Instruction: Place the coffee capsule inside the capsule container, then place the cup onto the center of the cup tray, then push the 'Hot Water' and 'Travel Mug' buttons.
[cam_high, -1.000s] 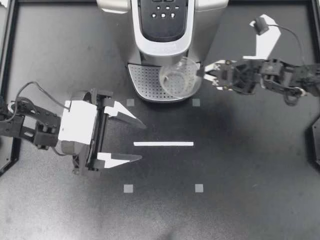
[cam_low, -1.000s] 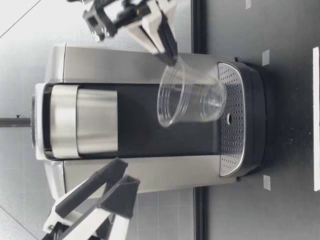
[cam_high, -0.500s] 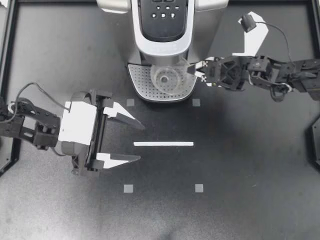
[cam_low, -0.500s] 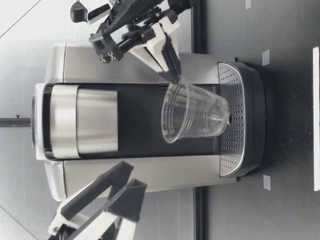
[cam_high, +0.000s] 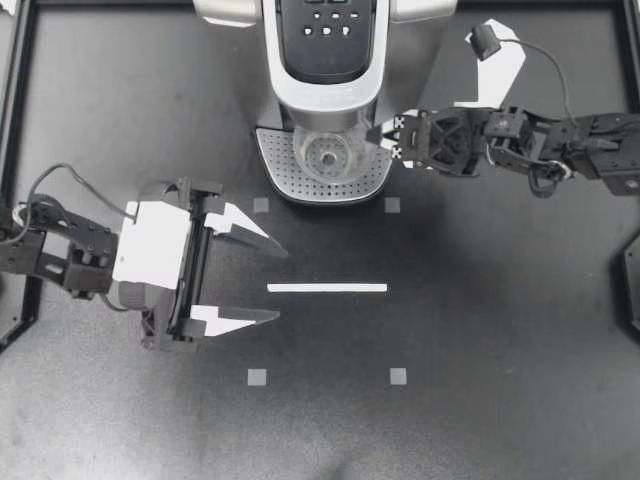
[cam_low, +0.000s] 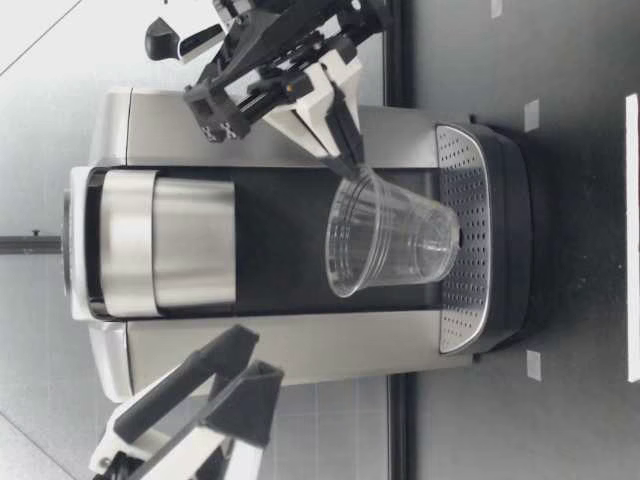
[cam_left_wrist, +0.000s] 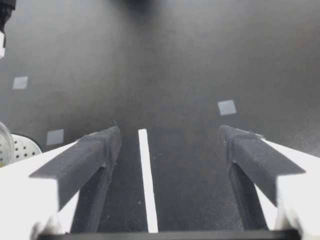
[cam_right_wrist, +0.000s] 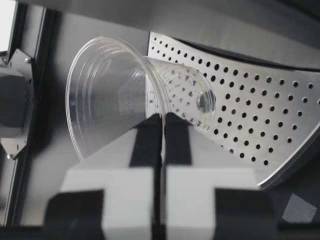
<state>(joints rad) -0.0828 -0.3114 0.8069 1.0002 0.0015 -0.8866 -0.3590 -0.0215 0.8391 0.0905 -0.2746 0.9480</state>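
Observation:
A clear plastic cup (cam_high: 330, 156) stands slightly tilted over the perforated cup tray (cam_high: 285, 178) of the coffee machine (cam_high: 325, 60). My right gripper (cam_high: 386, 138) is shut on the cup's rim, pinching its wall from the side. In the low view the cup (cam_low: 390, 245) has its base at the tray (cam_low: 462, 320); contact is unclear. The right wrist view shows the right gripper (cam_right_wrist: 162, 119) with its fingers pressed together on the cup (cam_right_wrist: 110, 90). My left gripper (cam_high: 282, 283) rests open over the table, with nothing between its fingers (cam_left_wrist: 95, 150). No capsule shows.
The machine's button panel (cam_high: 325, 28) faces up at the back centre. A white tape line (cam_high: 327, 288) and small grey square markers (cam_high: 257, 377) lie on the black table. A black frame rail (cam_high: 20, 90) borders the table.
My right gripper has carried the cup from the tray's right edge toward the machine and lowered it over the tray's middle. My left arm has barely moved.

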